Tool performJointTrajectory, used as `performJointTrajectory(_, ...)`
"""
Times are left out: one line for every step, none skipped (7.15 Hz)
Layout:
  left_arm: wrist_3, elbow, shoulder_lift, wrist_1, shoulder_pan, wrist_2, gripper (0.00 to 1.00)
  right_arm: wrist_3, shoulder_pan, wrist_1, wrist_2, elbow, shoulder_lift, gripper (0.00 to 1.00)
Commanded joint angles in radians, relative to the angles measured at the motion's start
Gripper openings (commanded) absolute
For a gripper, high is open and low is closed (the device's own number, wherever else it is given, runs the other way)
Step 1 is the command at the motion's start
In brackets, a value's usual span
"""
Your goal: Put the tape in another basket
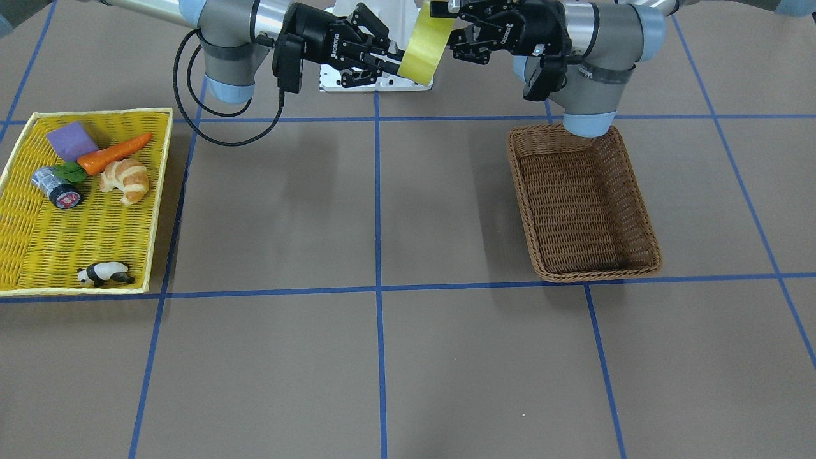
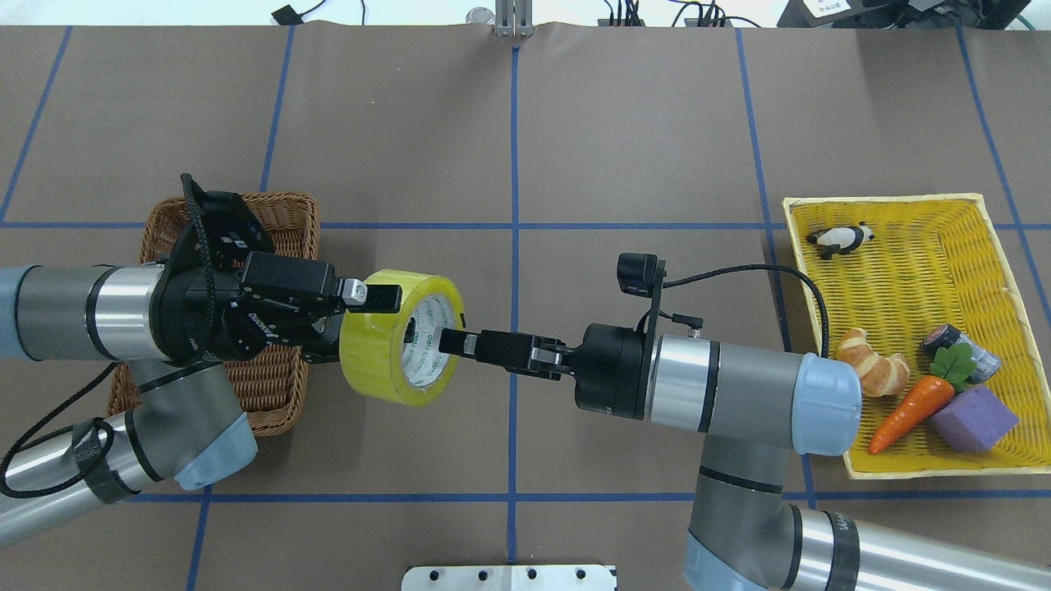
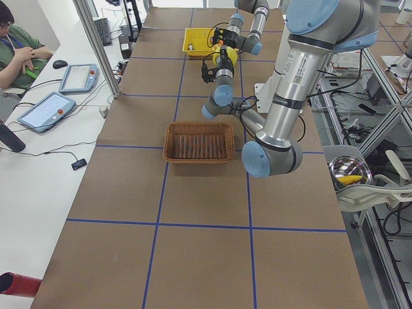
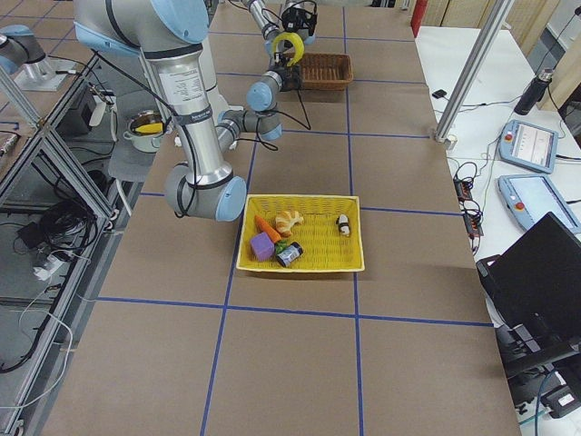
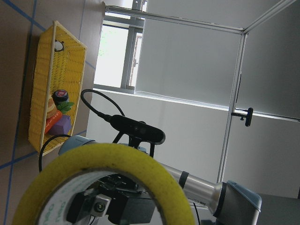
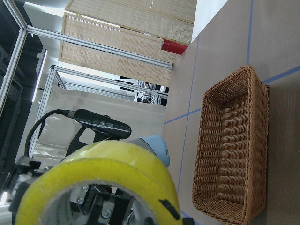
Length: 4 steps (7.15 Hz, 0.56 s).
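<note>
The yellow tape roll [image 1: 424,44] hangs in the air between my two grippers, over the table near the robot's base. It also shows in the overhead view [image 2: 378,353]. My right gripper [image 1: 392,64] holds its lower rim, with one finger inside the white core [image 2: 452,341]. My left gripper [image 1: 449,29] is part open over the upper rim, with one finger lying on the roll's outer face [image 2: 374,297]. The brown wicker basket [image 1: 583,275] stands empty on the table on my left side, partly under my left arm [image 2: 271,197]. Both wrist views look through the roll [image 5: 117,159] [image 6: 117,164].
A flat yellow tray [image 1: 159,191] on my right side holds a carrot [image 1: 115,153], a croissant [image 1: 126,180], a purple block [image 1: 71,140], a silver cylinder [image 1: 56,186] and a toy panda [image 1: 103,274]. The white base plate [image 2: 509,574] is at the table's near edge.
</note>
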Motion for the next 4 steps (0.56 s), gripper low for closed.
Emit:
performJointTrajectory(0.000, 0.000, 0.002, 0.000, 0.000, 0.000, 0.54, 0.000, 0.000, 0.000, -0.002, 0.000, 0.000, 0.51)
performJointTrajectory(0.000, 0.000, 0.005, 0.000, 0.000, 0.002, 0.25, 0.000, 0.000, 0.000, 0.000, 0.000, 0.000, 0.54)
performJointTrajectory(0.000, 0.000, 0.009, 0.000, 0.000, 0.000, 0.00, 0.000, 0.000, 0.000, 0.000, 0.000, 0.000, 0.58)
performJointTrajectory(0.000, 0.000, 0.014, 0.000, 0.002, -0.001, 0.00, 0.000, 0.000, 0.000, -0.002, 0.000, 0.000, 0.67)
